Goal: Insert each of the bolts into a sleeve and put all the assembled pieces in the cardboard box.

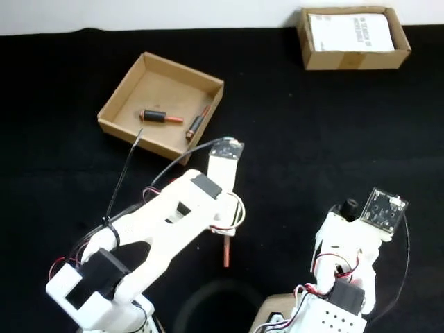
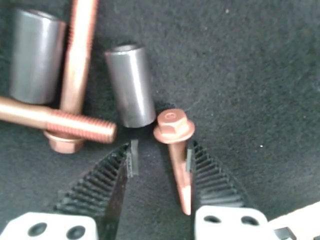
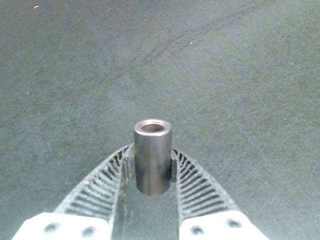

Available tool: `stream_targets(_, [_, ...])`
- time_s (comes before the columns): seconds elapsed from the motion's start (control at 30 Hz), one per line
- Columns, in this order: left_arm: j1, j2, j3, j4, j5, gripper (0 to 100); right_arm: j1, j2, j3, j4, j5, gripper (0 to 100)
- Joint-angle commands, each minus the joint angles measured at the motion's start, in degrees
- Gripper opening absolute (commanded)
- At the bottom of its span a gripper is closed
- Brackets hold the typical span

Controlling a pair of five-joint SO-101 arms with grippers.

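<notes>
My left gripper (image 2: 160, 150) is open and low over the black mat. A copper bolt (image 2: 176, 145) lies between its fingers, against one pad, head pointing away. Just beyond are two dark sleeves (image 2: 131, 85) (image 2: 37, 55) and two more bolts (image 2: 80, 50) (image 2: 55, 122), crossed over each other. In the high view one bolt (image 1: 226, 251) shows below the left arm. My right gripper (image 3: 152, 167) is shut on an upright sleeve (image 3: 152, 155), bore open on top, seen in the high view as the sleeve (image 1: 349, 207). The cardboard box (image 1: 163, 87) at the back left holds two assembled pieces (image 1: 158, 116) (image 1: 195, 123).
A second cardboard box (image 1: 354, 59) with a white sheet in it stands at the back right. A thin black cable (image 1: 123, 173) runs from the left arm toward the near wall of the first box. Black mat covers the table.
</notes>
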Motion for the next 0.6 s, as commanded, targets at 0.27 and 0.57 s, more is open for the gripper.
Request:
stream_targets(0.27, [1.0, 0.0, -1.6, -2.4, 0.2, 4, 0.8, -0.6, 8.0, -0.8, 0.2, 0.6])
stream_targets(0.57, [0.7, 2.0, -1.9, -2.3, 0.0, 3, 0.8, -0.6, 8.0, -0.8, 0.2, 0.6])
